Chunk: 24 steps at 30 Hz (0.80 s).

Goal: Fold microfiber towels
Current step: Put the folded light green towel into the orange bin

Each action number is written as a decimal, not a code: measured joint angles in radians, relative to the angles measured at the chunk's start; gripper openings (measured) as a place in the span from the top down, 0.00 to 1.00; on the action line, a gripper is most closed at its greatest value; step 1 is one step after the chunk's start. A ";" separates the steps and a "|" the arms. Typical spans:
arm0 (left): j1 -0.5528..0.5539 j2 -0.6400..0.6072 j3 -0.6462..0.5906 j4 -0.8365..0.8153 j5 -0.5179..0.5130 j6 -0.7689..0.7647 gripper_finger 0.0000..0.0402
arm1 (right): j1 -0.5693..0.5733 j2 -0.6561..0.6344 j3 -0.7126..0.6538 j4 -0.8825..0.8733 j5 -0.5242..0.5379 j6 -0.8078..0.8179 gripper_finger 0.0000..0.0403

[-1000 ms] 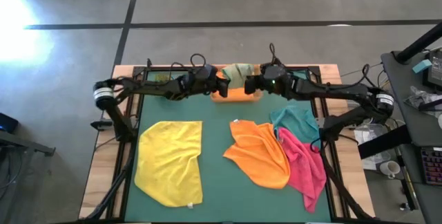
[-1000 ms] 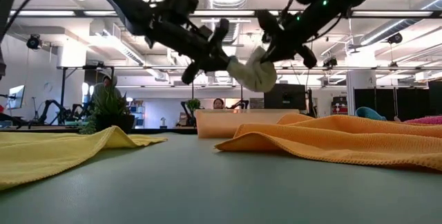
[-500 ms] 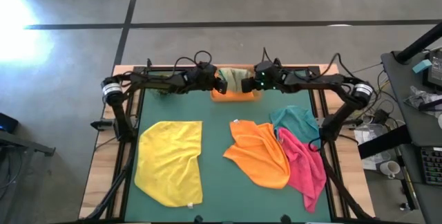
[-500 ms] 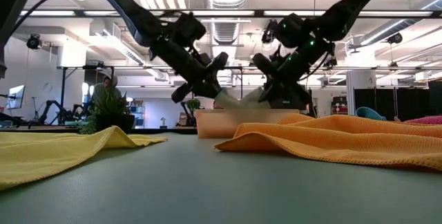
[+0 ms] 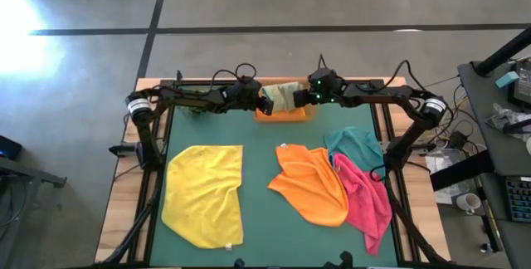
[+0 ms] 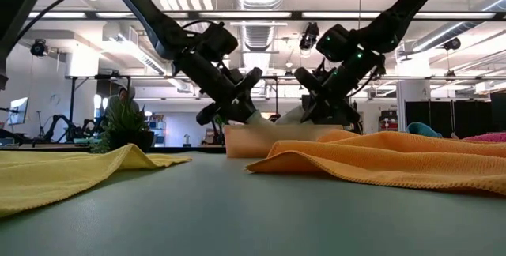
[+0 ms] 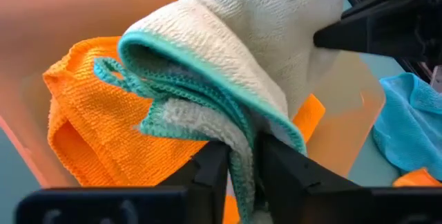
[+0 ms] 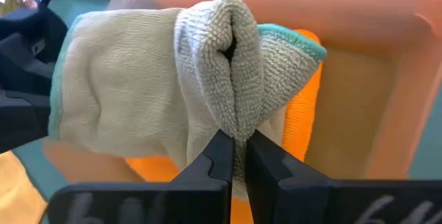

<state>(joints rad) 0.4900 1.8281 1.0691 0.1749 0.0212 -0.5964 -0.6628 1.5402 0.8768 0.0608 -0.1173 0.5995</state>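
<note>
Both grippers meet over the tray (image 5: pixel 282 115), a shallow tan rectangle of smooth plastic at the middle of the table's (image 5: pixel 265 219) far edge. Between them hangs the olive towel (image 5: pixel 283 95), folded into a thick soft bundle of looped pile with a teal stitched hem.

The left gripper (image 7: pixel 238 165) has its dark fingers close together on a folded edge of the olive towel, the cloth bunched in the narrow gap; whether it still pinches firmly I cannot tell. The right gripper (image 8: pixel 235 156) is clamped on the towel's other end, a rounded fold squeezed between its fingertips.

Under the bundle, inside the tray, lies a folded orange towel (image 7: pixel 103 127), flat and nubbly.

On the green mat, a yellow towel (image 5: pixel 205 194) lies spread and slightly rumpled toward the near left corner. Right of centre a second orange towel, unfolded (image 5: pixel 314 184), lies wrinkled, overlapping a pink towel (image 5: pixel 365 202) beside it. A teal towel (image 5: pixel 355 146) is crumpled just behind the pink one, near the right edge. A leafy plant ball (image 6: pixel 124 126) sits at the far left.
</note>
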 joint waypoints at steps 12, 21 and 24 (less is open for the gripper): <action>0.021 -0.048 0.000 -0.004 -0.034 0.002 0.61 | -0.076 -0.018 0.000 -0.006 -0.101 -0.028 0.85; 0.028 -0.162 0.002 -0.053 -0.074 0.114 0.60 | -0.113 -0.103 0.000 -0.003 -0.172 -0.074 0.68; 0.034 -0.221 0.017 -0.115 -0.112 0.158 0.60 | -0.113 -0.125 0.000 -0.004 -0.179 -0.084 0.66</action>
<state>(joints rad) 0.5244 1.6073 1.0865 0.0598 -0.0912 -0.4381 -0.7753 1.4148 0.8768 0.0564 -0.2966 0.5159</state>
